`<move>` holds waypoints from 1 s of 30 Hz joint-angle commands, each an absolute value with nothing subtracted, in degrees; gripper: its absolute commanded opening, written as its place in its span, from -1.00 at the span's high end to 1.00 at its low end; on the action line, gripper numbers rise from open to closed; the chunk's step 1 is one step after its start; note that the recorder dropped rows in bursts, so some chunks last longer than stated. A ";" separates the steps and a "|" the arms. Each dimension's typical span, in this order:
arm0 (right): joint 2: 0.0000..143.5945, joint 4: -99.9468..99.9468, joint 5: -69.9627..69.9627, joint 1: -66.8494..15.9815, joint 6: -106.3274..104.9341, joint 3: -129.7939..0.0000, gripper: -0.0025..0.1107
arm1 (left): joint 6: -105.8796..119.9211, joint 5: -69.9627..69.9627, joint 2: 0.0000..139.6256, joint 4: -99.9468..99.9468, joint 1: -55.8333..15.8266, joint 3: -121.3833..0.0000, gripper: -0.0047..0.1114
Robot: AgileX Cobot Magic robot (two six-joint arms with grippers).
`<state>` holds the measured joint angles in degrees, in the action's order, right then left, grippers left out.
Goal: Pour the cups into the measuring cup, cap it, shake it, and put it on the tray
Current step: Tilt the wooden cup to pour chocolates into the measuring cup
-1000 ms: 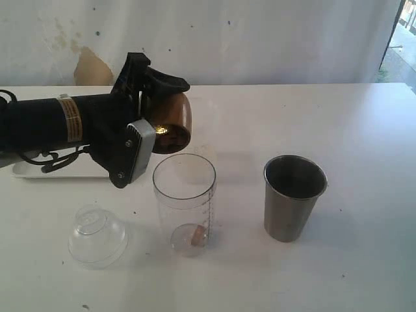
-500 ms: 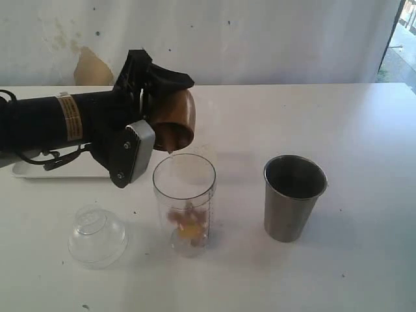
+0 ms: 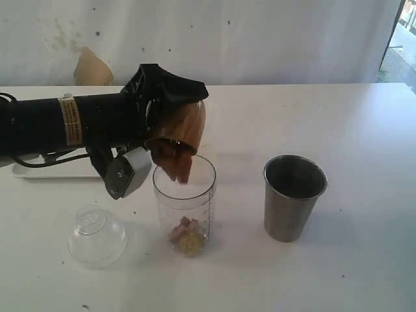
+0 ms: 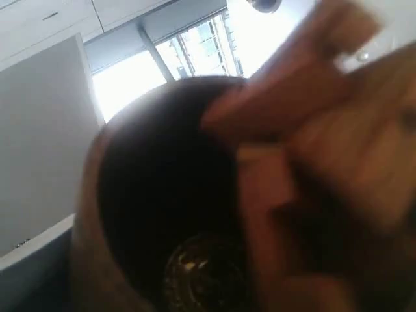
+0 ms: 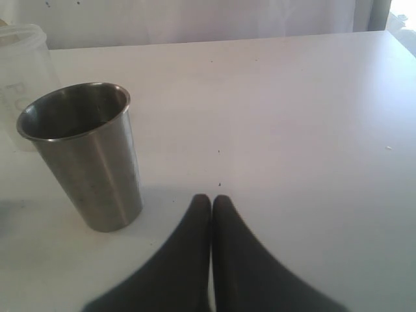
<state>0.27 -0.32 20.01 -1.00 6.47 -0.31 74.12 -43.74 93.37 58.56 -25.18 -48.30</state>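
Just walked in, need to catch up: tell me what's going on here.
The left gripper holds the wooden cup tipped over the clear measuring cup, spilling pieces into it; some lie at its bottom. The steel tumbler stands upright beside it, untouched, the right gripper shut near it. The domed clear lid lies apart.

Nothing legible there: the orange label (image 3: 68,121) on the left arm (image 3: 36,127) carried print too small to read, and the graduation marks (image 3: 207,220) on the measuring cup (image 3: 184,198) couldn't be read.
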 commanded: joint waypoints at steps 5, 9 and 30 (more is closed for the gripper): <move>0.00 -0.42 20.03 -0.59 6.27 0.00 0.96 | 75.60 -43.27 93.29 58.30 -25.45 -48.60 0.92; 0.00 -0.42 20.03 -0.59 6.27 0.00 0.96 | 75.60 -44.56 93.29 58.30 -25.45 -48.60 0.92; 0.00 -0.42 20.03 -0.59 6.27 0.00 0.96 | 68.78 -46.52 93.29 55.70 -25.45 -48.60 0.92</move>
<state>0.27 -0.32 20.01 -1.00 6.47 -0.31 65.75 -45.63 93.37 57.29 -25.18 -48.30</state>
